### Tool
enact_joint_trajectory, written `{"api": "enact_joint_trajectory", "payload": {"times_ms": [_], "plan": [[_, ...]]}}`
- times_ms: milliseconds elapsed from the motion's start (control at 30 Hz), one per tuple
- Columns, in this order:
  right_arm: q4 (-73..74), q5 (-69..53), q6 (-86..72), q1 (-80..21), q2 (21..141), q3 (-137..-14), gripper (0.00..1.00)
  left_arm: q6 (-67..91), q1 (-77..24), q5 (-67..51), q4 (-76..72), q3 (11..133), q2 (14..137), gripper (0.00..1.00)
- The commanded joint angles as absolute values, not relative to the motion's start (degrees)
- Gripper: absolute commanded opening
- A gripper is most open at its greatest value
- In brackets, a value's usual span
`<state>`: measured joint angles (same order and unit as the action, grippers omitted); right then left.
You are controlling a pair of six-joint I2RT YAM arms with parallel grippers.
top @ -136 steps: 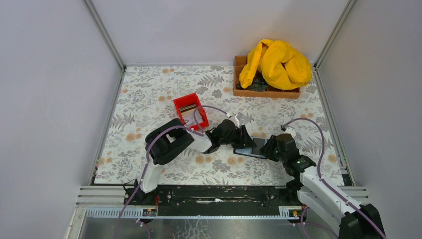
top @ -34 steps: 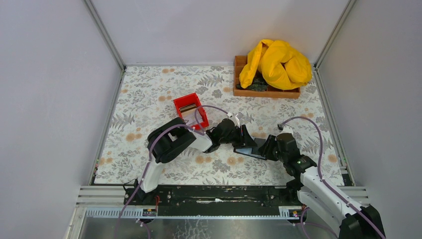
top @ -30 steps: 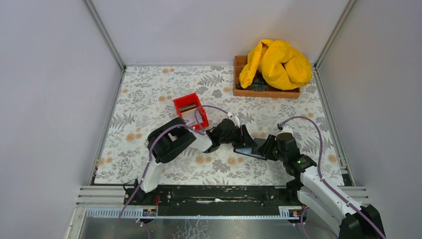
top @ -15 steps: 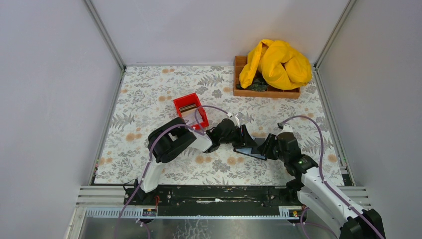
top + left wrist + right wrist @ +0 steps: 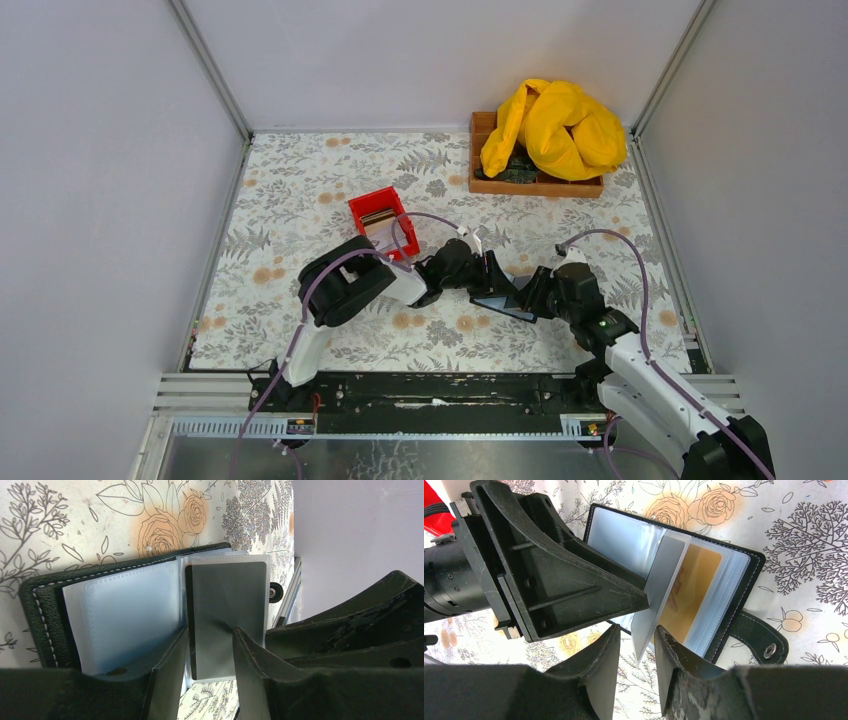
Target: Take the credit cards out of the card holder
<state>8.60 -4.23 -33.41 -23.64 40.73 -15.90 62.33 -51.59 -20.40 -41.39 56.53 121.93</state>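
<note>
The right gripper (image 5: 636, 630) has its fingers spread a little, one on each side of the near edge of an upright clear pocket (image 5: 250, 580); light shows on both sides of the pocket, so it straddles and does not pinch. The left gripper (image 5: 210, 632) is also parted, and nothing is clamped in it; its tips rest against the face of the same pocket from the far-left side, seemingly propping it up. In the pocket sits a grey card (image 5: 663, 580); its long axis runs along the spine of the card holder (image 5: 751, 562) toward the right fingers, so a close and a pull back along that line looks like the right arm's job, with the left bracing. I cannot tell which end of the pocket is open. A gold card (image 5: 691, 587) lies flat in the leaf beneath, on the strap side; the leaves on the other half look empty.

The card holder lies open and flat on the flowered cloth (image 5: 300, 190), just in front of the two arms and between them; the snap strap (image 5: 756, 640) trails off to the right. A red bin (image 5: 380, 215) stands near, behind the left arm; a wooden tray (image 5: 484, 184) with a yellow cloth (image 5: 555, 125) is well apart at the back right; plain pale walls (image 5: 450, 60) close in three sides.
</note>
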Motion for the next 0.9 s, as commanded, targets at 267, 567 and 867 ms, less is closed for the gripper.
{"api": "enact_joint_trajectory", "payload": {"times_ms": [267,567,867], "plan": [[2.0,-6.4,-33.4,-24.0,45.6,-19.8,0.38,61.3,-52.0,-19.8,-36.6,52.5,123.3,0.47],[-2.8,-6.1,-32.9,-24.0,52.9,-22.0,0.36,59.0,-51.6,-18.6,-32.6,51.6,119.6,0.48],[-3.3,-5.7,-31.7,-24.1,55.9,-24.0,0.34,58.2,-50.6,-17.6,-32.0,48.9,116.4,0.48]]}}
